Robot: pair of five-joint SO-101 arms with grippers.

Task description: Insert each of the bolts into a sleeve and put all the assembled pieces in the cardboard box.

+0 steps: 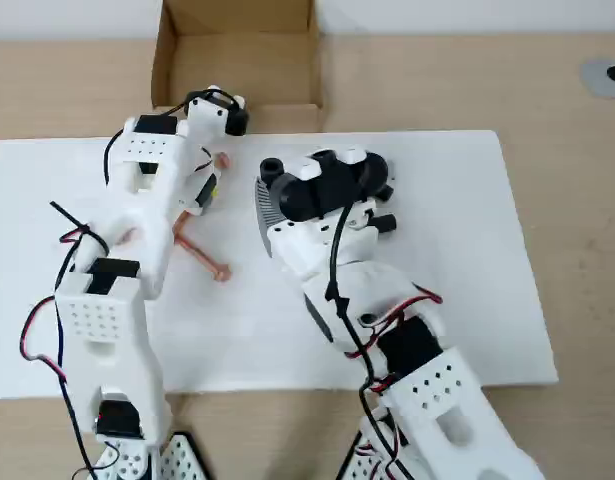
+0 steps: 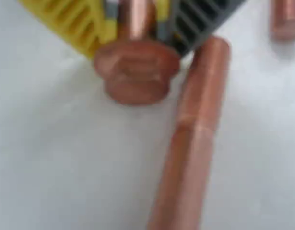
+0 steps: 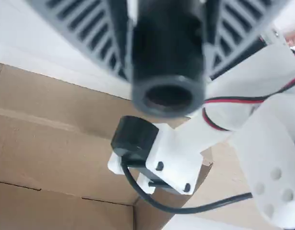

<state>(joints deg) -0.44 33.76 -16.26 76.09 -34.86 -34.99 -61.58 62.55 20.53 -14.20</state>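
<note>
Close by, flat on the white sheet [image 2: 56, 167], a second bolt [image 2: 195, 139] just beside the held bolt [image 2: 136, 72] (touching or not, hard to say); a third copper piece [image 2: 285, 19] cut off at the edge. Clamped on the held bolt's shank, the left gripper [image 2: 140, 33]. Pinching a black sleeve [image 3: 166, 33], the right gripper [image 3: 169, 72], with the left arm's wrist [image 3: 176, 158] partly blocking the cardboard box [image 3: 51, 143].

Left arm [image 1: 105, 320]: I hold it stretched forward, wrist pitched down, the left gripper [image 2: 137, 28] clamped on the shank of a bolt [image 2: 136, 72]. Right arm [image 1: 417, 350]: I hold it angled forward and inward toward the other, the right gripper [image 3: 169, 28] clamped on a sleeve [image 3: 169, 93] lying lengthwise between the jaws.
</note>
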